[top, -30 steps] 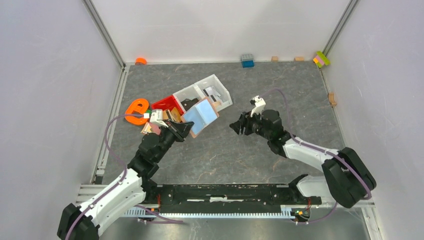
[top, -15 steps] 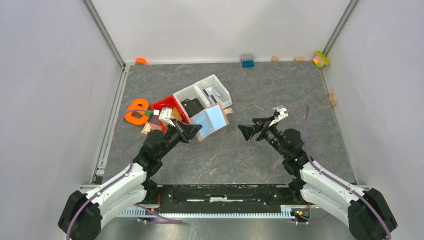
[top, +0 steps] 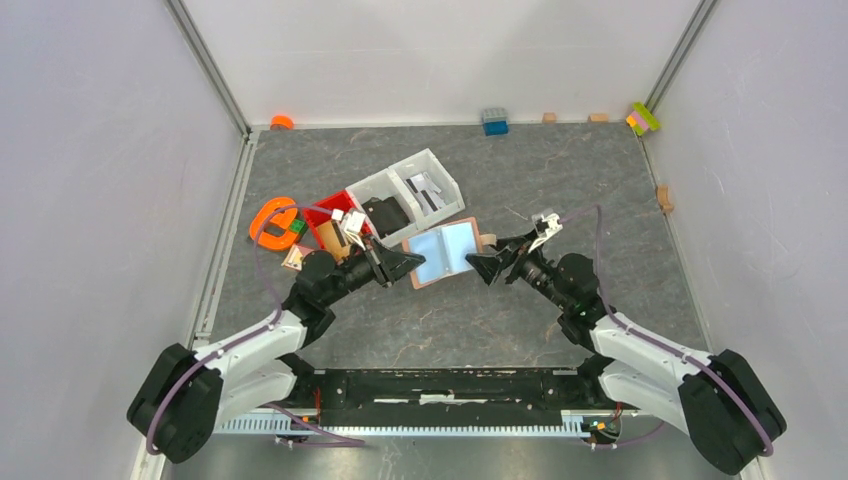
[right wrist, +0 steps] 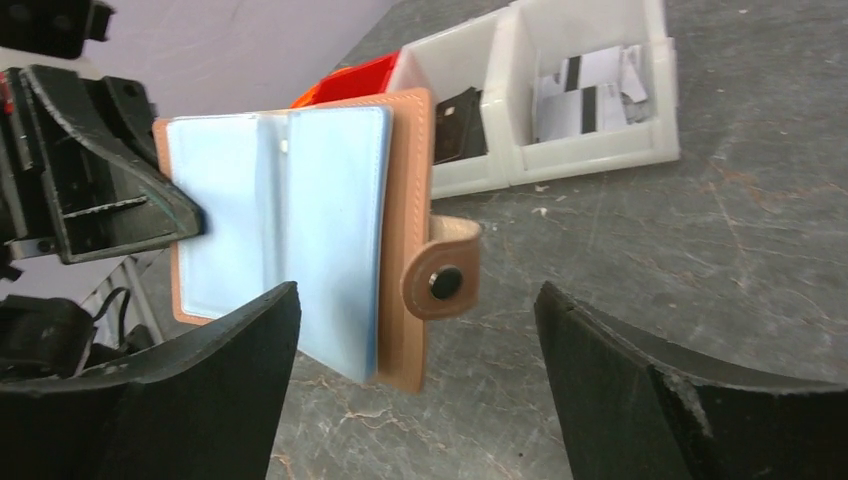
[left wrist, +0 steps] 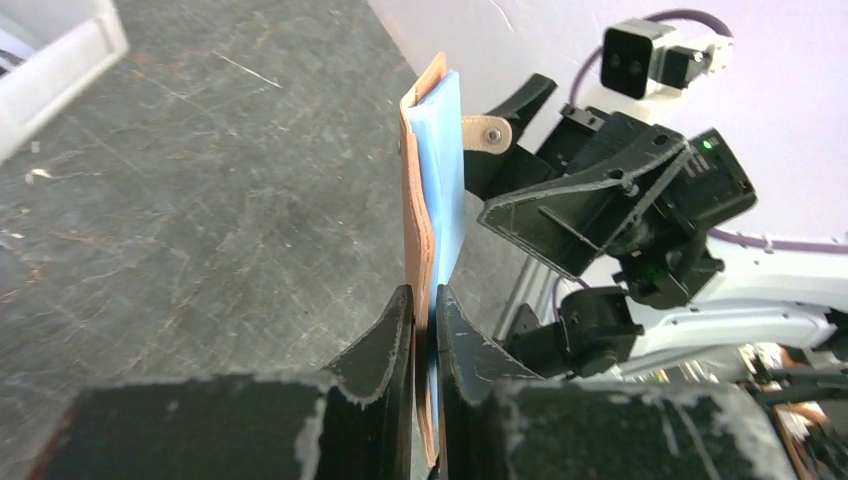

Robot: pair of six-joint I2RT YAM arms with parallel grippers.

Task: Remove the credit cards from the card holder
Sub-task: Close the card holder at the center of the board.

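We find the card holder [top: 447,252] held open over the middle of the surface [top: 560,180]. Its 9 o'clock edge is clamped in the left fingers [left wrist: 385,340]. The right fingers [right wrist: 240,350] stand wide apart at its 3 o'clock side, straddling the tab end and gripping nothing. The pale blue inner pockets face them.

Risks noted:
- The thin edge grip may let the holder pivot or slip when the card is pulled.
- Closing on leather and card together would drag the whole holder.
- A freed card could drop.
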